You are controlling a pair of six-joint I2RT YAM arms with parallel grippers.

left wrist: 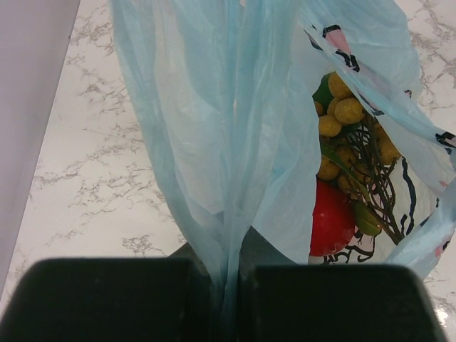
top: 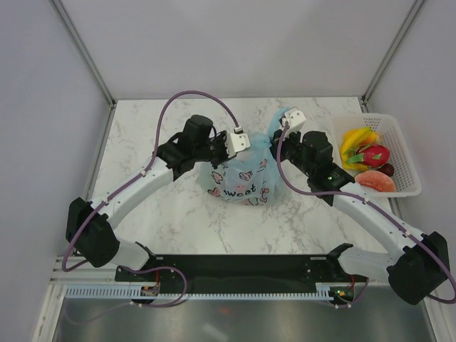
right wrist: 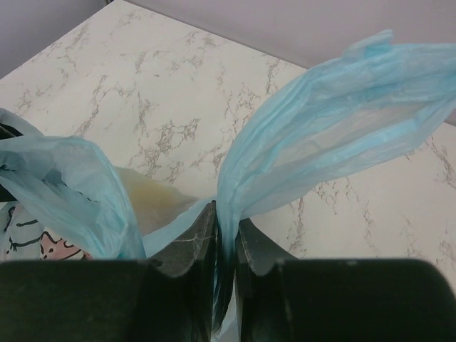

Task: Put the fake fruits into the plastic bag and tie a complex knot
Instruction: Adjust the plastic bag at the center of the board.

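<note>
Plastic bag (top: 242, 182) sits upright between the left claw (left wrist: 226, 267) and right claw (right wrist: 226, 239), each clenched on its gathered top.

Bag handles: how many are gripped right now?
2. The left handle is pinched in the left gripper; the right handle in the right gripper. Both rise from the plastic bag.

Wht arms (top: 142, 187), blk joints (top: 91, 231), purple cables (top: 189, 94).

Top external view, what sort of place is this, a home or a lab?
Probably a robot lab test cell: two arms bolted to a marble-pattern table, plain panel walls enclosing it, toy fruits staged in a white basket.
</note>
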